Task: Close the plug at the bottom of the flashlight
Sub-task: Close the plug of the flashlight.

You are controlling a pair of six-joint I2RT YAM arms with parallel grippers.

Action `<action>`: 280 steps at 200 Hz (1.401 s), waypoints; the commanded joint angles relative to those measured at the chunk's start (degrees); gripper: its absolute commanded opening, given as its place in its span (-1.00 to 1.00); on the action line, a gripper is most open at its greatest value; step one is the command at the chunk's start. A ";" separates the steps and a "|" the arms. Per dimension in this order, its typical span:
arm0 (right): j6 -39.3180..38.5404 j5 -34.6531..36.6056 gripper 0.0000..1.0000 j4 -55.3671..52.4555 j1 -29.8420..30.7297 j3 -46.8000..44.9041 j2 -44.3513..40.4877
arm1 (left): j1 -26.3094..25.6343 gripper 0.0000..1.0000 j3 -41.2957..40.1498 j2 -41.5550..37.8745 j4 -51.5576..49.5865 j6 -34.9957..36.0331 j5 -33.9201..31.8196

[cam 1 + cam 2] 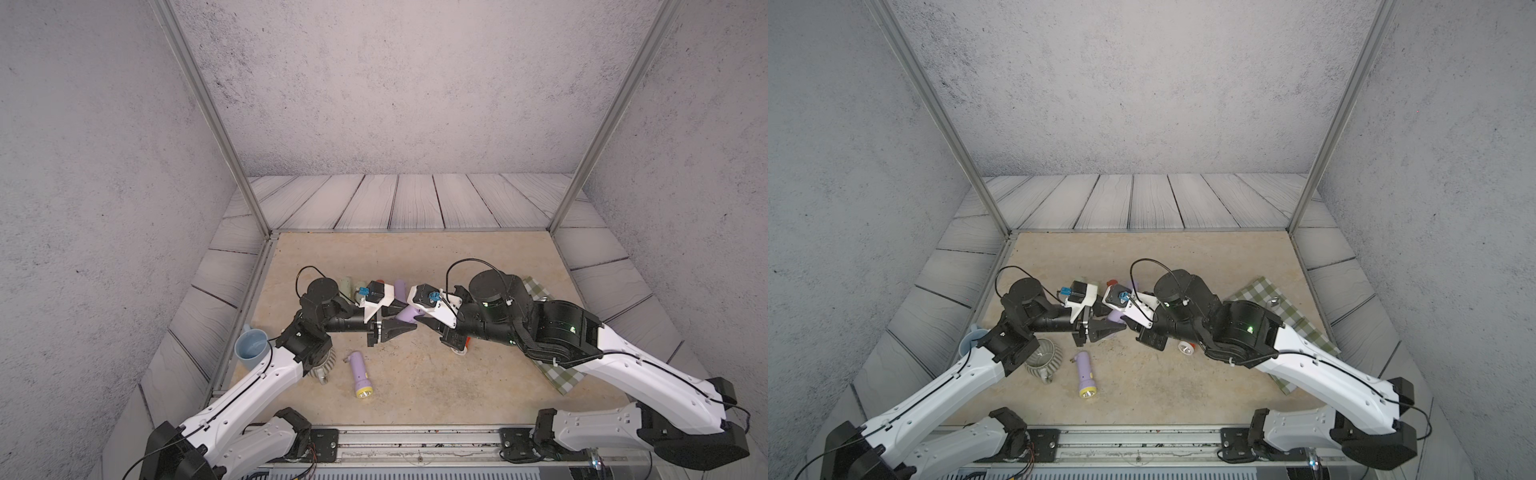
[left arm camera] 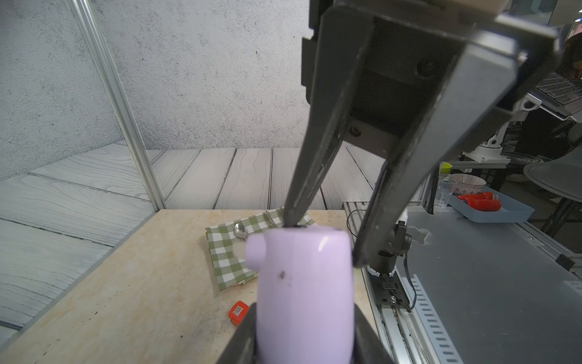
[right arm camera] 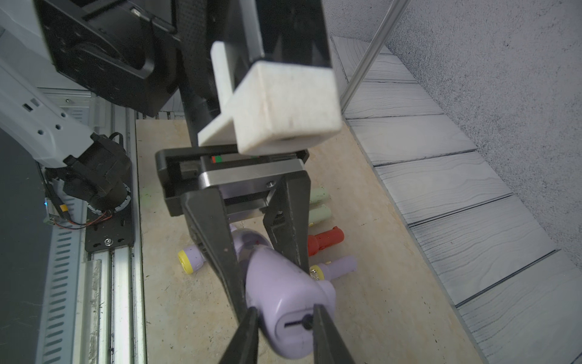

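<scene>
Hidden, top: in both top views we're seeing only a lilac sliver of the held flashlight [image 1: 406, 316]; wrist cams and jaws are covering the rest.
Cut off: in the L wrist view its body is running out of frame, so the head isn't showing there.
Hard to read: the bottom end [image 3: 294, 324] is showing a dark slot w/ a small dark knob. We can't make out whether the plug is seated.
L gripper [image 3: 267, 274]: clamping the flashlight body, fingers pressed on both sides.
R gripper [image 3: 283, 318]: jaws standing narrow, one fingertip each side of the bottom end. Touching or pinching, we can't tell.
Task thing: flashlight is hanging off the table [image 1: 415, 374], mid-table, betw. the two grippers.
Part-covered: grey ribbed cup [image 1: 1042, 357] is lying partly under the L arm, check cloth [image 1: 1266, 299] partly under the R arm. Small orange-red item [image 2: 238, 312] is the 2nd red flashlight.
Count, flashlights: we're counting 7, 1 held and 6 lying: front lilac flashlight [image 1: 358, 368], back lilac flashlight [image 3: 340, 264], 1st pale green flashlight [image 3: 319, 195], 2nd pale green flashlight [image 3: 319, 215], 1st red flashlight, 2nd red flashlight.
Count, rest: cups 2, incl. blue mug [image 1: 251, 347]; cloth 1; spoon [image 2: 241, 230] 1, lying on the cloth.
</scene>
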 commanded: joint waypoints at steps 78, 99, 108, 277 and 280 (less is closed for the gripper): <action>0.63 0.82 -0.76 -0.94 0.93 0.68 2.79 | 0.18 -1.00 2.13 -0.19 2.87 -0.56 0.52; 0.73 0.23 -0.83 -0.81 0.92 0.49 2.68 | 0.22 -1.00 2.13 -0.07 2.84 -0.53 0.26; 0.74 -0.30 -0.85 -0.78 0.93 0.44 2.52 | 0.26 -1.00 2.15 -0.03 2.83 -0.53 0.16; 9.83 -10.49 -0.74 -1.21 -15.69 -6.64 -10.37 | 0.34 -1.00 3.06 0.94 3.21 -3.56 -3.57; 10.47 -10.94 -0.74 -0.97 -16.67 -7.07 -10.63 | 0.33 -1.00 3.24 1.18 3.16 -4.05 -4.49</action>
